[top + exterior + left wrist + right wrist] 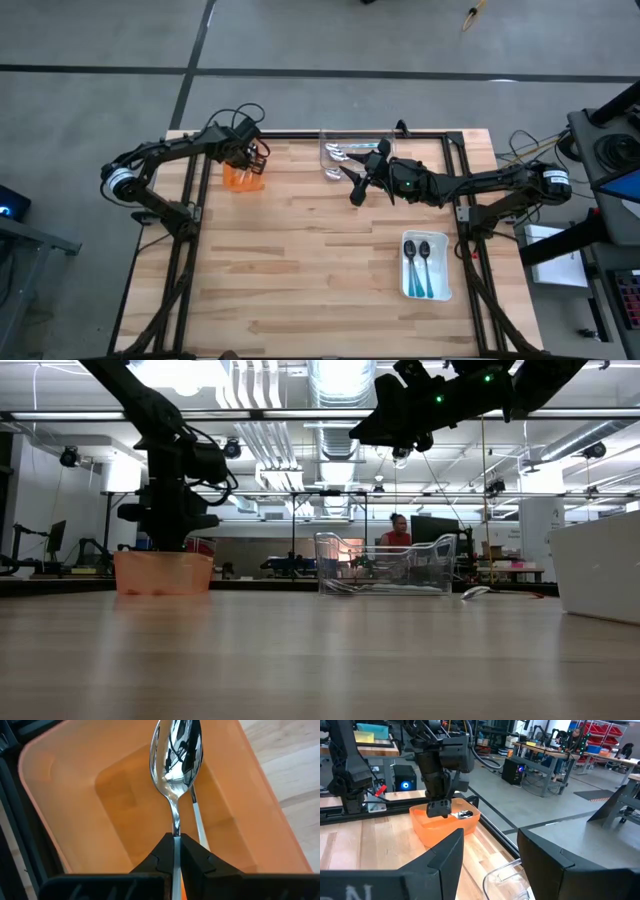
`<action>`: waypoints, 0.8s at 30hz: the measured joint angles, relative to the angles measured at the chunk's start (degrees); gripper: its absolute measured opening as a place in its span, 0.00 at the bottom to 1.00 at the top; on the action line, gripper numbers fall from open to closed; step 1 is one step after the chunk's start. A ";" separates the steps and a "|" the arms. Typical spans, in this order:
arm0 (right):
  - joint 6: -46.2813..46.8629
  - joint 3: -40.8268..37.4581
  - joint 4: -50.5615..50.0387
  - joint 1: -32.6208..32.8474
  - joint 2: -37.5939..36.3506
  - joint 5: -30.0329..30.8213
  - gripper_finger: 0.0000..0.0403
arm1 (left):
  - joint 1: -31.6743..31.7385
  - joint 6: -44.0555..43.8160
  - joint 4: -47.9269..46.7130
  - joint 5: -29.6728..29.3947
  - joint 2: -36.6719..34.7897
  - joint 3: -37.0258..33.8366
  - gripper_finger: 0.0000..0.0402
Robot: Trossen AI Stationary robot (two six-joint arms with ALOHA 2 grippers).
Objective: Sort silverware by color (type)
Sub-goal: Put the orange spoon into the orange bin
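Over the translucent orange plastic tray at the table's far left, we see the left gripper clamped on a shiny metal spoon. Our right gripper hovers partly open beside the clear plastic tray holding silver spoons.

Bare wooden tabletop across centre and near side: open passage. Far edge obstructed by translucent orange plastic tray, with left gripper inside, and clear plastic tray. White rectangular tray blocks near-right area.
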 joint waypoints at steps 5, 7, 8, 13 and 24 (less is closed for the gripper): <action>0.00 0.00 0.00 0.00 0.00 0.00 0.44 | 0.00 -0.03 1.39 0.08 0.00 -1.59 0.00; 0.00 0.00 0.00 0.00 0.02 0.00 0.44 | 0.00 -0.03 2.15 0.10 0.00 -2.24 0.00; -0.02 0.00 0.00 0.00 0.02 0.00 0.44 | 0.00 -0.08 2.55 0.10 0.00 -2.50 0.00; -0.40 0.00 0.00 0.00 0.02 0.02 0.44 | 0.00 -0.56 3.68 0.10 0.00 -3.21 0.00; -0.42 0.00 0.00 0.00 0.02 0.02 0.44 | 0.00 -1.82 8.53 0.09 0.00 -6.23 0.00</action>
